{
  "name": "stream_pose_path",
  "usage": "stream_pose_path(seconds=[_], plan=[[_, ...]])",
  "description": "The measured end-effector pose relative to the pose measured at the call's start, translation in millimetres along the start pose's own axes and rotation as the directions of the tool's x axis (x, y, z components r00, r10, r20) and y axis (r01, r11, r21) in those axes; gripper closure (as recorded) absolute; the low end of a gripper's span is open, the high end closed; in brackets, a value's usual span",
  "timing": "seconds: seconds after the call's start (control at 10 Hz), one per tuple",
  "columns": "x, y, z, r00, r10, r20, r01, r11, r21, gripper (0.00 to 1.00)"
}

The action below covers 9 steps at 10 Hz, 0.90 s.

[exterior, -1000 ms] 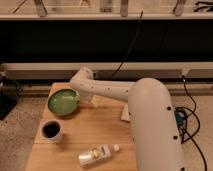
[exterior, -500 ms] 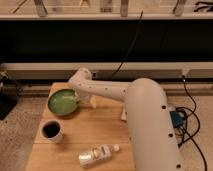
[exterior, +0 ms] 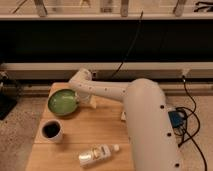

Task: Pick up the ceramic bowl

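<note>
Wooden table [exterior: 102, 132] carries the green ceramic bowl [exterior: 62, 103] at rear left, with a white mug [exterior: 51, 131] in front. Gripper [exterior: 79, 93] sits at the bowl's right rim, and whether it is open or closed cannot be told.

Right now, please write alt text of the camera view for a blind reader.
A white robot arm reaches over a wooden table, its gripper at the right rim of the green ceramic bowl. A white mug and a lying bottle sit nearer the camera.

The ceramic bowl [exterior: 62, 102] is round, shallow and glossy green with a darker rim. It sits flat and upright at roughly 10 o'clock on the desk [exterior: 95, 135], and the claw [exterior: 79, 94] is right by its 3 o'clock rim.
</note>
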Motion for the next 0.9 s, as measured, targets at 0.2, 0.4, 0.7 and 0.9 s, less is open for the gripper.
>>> stream_pose_path(seconds=[0.2,0.4,0.7,0.9], plan=[[-0.2,-0.2,3.5,1.0,0.0,0.002,0.0,1.0,0.0,0.21],[-0.3,-0.6,5.4,1.0,-0.001,0.003,0.001,1.0,0.001,0.34],[-1.0,-1.3,7.0,1.0,-0.005,0.003,0.005,1.0,-0.002,0.58],[-1.4,-2.6,2.2,1.0,-0.005,0.004,0.005,1.0,0.0,0.71]])
